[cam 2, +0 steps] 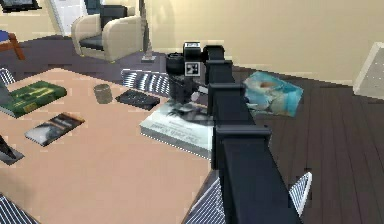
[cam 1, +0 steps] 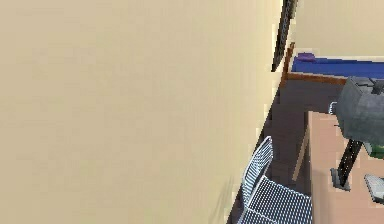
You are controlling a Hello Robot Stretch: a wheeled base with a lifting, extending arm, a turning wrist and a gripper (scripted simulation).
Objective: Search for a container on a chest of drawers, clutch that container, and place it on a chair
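The pincer (cam 2: 182, 92) is near the tabletop's (cam 2: 110, 165) far edge. A thick book lies on the tabletop just in front of it. To the pincer's left lie a flat slab (cam 2: 137, 99), a cup (cam 2: 102, 92) and, farther left, a book (cam 2: 35, 95). Behind the pincer stands a wire chair (cam 2: 145, 78), and well behind that an armchair (cam 2: 105, 32). To its right a box (cam 2: 272, 92) lies on the floor (cam 2: 330, 130).

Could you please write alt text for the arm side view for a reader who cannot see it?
The robot's dark arm reaches over a light wooden table strewn with books and a small grey cup; a beige armchair stands beyond.
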